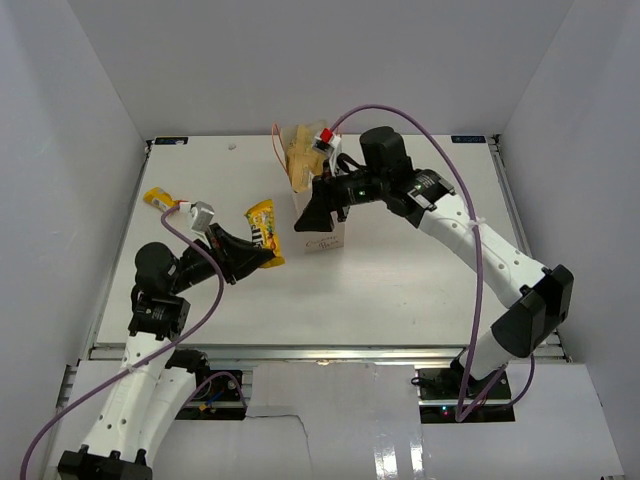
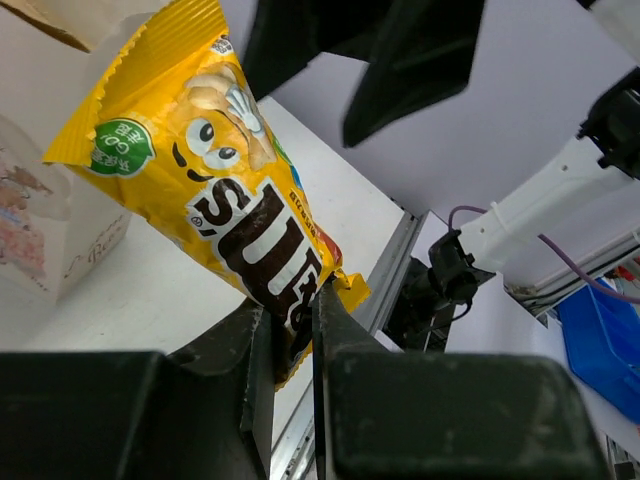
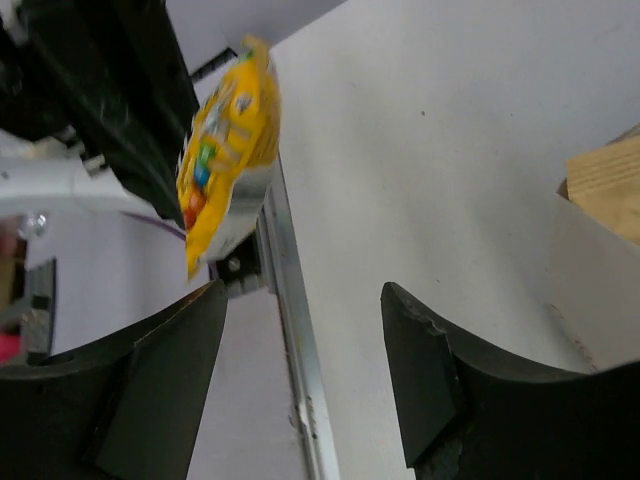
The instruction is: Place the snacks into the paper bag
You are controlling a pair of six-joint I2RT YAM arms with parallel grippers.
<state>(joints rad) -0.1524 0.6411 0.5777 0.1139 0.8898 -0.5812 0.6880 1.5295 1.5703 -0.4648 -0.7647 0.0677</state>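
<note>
Yellow M&M's packet point(image 2: 230, 200) hangs left of the paper bag point(image 1: 330, 238), pinched at one end by the left fingers point(image 2: 250, 350); right fingers point(image 3: 160, 370) stand spread, empty. Bring it over the bag's seemingly crowded mouth before releasing.

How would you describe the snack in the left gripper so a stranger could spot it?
Start at the central cream paper bag. Just left of it, the left gripper holds up a yellow packet. Unlike the small yellow wrapper lying far left, it shows brown lettering.
</note>
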